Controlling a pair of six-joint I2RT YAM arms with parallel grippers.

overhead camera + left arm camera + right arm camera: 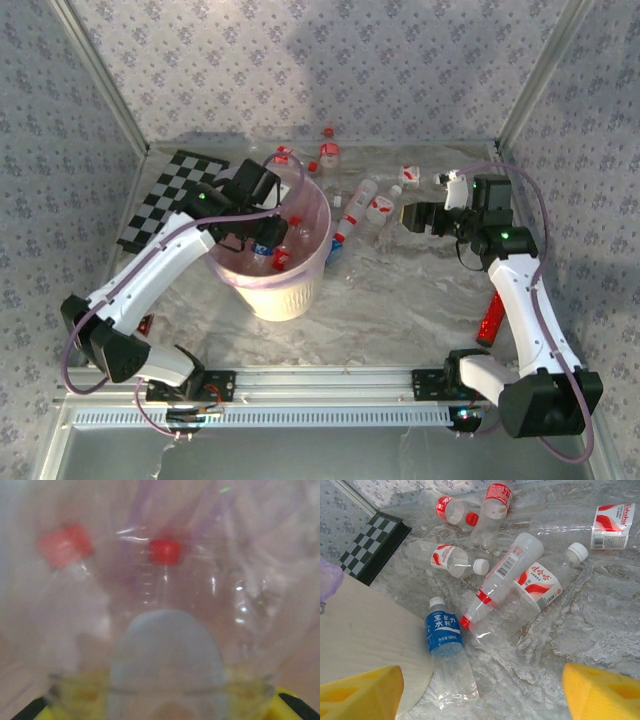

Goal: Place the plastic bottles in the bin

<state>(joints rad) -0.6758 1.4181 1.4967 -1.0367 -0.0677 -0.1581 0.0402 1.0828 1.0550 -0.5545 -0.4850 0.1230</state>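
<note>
We read the right gripper [482, 682] as the one to make the next pick: its yellow fingers stand wide apart with nothing between them, and it looks down on the loose plastic bottles scattered over the marbled surface [600, 630]. The left gripper [255, 235] hangs over the mouth of the bin [280, 295], well away from those bottles. Its wrist view is blurred, but it is clamped on something clear that lies across between its fingers, and red-capped bottles [164, 551] rest below on the pink liner.

What matters most is the blue-labelled bottle [442, 630]. It lies just ahead of the right gripper and a little to its left, right beside the cream wall of the bin. Its white cap points away from the gripper and its base towards it, so its long axis runs almost straight out from the gripper, across the line on which the fingers close. We judge that a short move forward and left would let the fingers straddle it. The bin wall crowds that side, so the red-capped bottle with the barcode label [495, 587], lying slantwise just beyond, may be the freer choice.
</note>
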